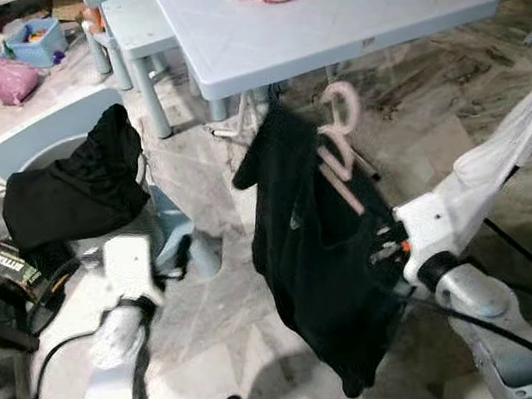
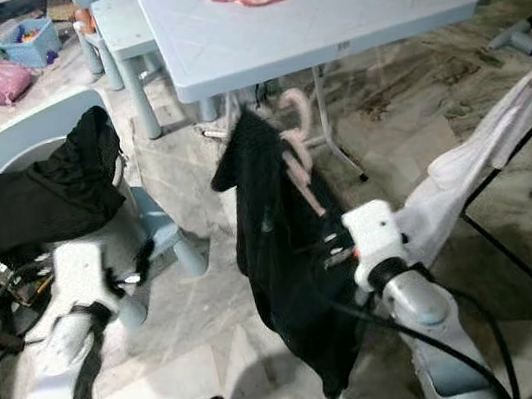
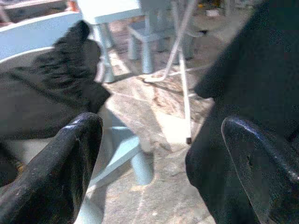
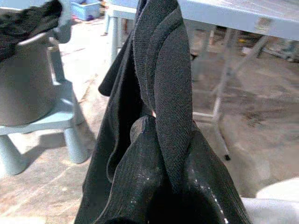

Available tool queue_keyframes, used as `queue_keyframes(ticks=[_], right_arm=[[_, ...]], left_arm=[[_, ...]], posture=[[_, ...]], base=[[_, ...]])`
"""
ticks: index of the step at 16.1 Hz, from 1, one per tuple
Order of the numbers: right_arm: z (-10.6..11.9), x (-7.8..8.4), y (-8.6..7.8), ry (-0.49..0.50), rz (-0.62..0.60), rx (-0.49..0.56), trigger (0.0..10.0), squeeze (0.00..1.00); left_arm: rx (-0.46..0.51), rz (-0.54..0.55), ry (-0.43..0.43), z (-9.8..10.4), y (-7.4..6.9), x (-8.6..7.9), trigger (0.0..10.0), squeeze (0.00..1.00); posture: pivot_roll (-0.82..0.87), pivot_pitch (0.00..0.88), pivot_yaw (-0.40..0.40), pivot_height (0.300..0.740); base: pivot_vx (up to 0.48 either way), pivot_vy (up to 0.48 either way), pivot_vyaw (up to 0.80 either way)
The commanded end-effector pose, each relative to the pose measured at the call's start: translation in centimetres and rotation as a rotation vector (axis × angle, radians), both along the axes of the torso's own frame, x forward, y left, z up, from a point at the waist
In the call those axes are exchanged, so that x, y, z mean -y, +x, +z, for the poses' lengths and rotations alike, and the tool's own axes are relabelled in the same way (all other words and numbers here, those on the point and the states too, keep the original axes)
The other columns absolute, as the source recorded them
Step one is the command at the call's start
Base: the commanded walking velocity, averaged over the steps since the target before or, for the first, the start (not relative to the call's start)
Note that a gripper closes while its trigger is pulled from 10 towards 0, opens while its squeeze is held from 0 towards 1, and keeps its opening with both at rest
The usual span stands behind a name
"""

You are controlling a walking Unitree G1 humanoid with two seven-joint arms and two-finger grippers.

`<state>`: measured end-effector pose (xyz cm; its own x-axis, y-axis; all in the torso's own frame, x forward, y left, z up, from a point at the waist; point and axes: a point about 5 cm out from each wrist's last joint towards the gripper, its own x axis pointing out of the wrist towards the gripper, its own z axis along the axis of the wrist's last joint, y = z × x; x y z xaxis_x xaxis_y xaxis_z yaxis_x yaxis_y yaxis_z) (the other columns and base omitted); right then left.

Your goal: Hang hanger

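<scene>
While the right claw [image 1: 386, 241] is gripping the pink plastic hanger [image 1: 340, 152] with its limp black garment [image 1: 310, 253] — near the pale blue tabletop [image 1: 349, 19] — the left claw [image 3: 163, 154] is hanging open; the stiff hook seems the safest hold.

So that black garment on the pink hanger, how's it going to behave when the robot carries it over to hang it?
The black garment droops in loose folds off the pink hanger, so it is probably floppy and will sway. The right gripper pinches bunched cloth between its fingers, so the fabric might slide. The hanger looks tilted, so it could shift.
</scene>
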<state>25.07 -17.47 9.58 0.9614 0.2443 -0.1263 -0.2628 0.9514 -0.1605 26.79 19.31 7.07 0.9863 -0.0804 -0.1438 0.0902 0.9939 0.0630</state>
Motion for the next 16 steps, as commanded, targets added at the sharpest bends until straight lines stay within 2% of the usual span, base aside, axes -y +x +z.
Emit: queue_keyframes(ticks=[1,3,5,8,11,14,16], right_arm=[[0.9,0.1,0.2,0.004,-0.015,0.062,10.0,0.0],[0.5,0.1,0.1,0.006,-0.035,0.05,10.0,0.0],[0.3,-0.2,0.3,0.006,-0.036,0.048,10.0,0.0],[0.4,-0.5,0.5,0.024,-0.018,0.052,10.0,0.0],[0.9,-0.8,0.1,0.008,0.056,0.09,10.0,0.0],[0.9,-1.1,0.0,0.024,0.063,0.092,10.0,0.0],[2.2,-0.8,0.5,0.02,0.034,0.158,10.0,0.0]], left_arm=[[0.03,0.036,-0.014,0.7,-0.4,-0.5,10.0,0.0],[0.036,0.073,-0.024,0.7,-1.3,-0.8,10.0,0.0],[0.033,0.073,-0.026,0.6,-1.5,-0.8,10.0,0.0],[0.045,0.037,-0.047,1.2,-1.3,-0.6,10.0,0.0],[0.055,0.014,-0.052,1.4,-1.3,-0.6,10.0,0.0],[0.055,0.005,-0.058,1.4,-1.4,-0.4,10.0,0.0],[0.056,0.002,-0.063,1.5,-1.5,-0.3,10.0,0.0]], posture=[[-0.05,0.086,-0.013,0.74],[-0.03,0.088,-0.018,0.74],[-0.03,0.088,-0.017,0.74],[-0.03,0.087,-0.012,0.74],[-0.03,0.089,-0.008,0.74],[-0.03,0.092,-0.011,0.74],[-0.03,0.094,-0.014,0.74]], base=[[0.0,0.0,0.0],[0.0,0.0,0.0],[0.0,0.0,0.0],[0.0,0.0,0.0],[0.0,0.0,0.0],[0.08,0.0,0.39],[0.247,0.0,0.0]])
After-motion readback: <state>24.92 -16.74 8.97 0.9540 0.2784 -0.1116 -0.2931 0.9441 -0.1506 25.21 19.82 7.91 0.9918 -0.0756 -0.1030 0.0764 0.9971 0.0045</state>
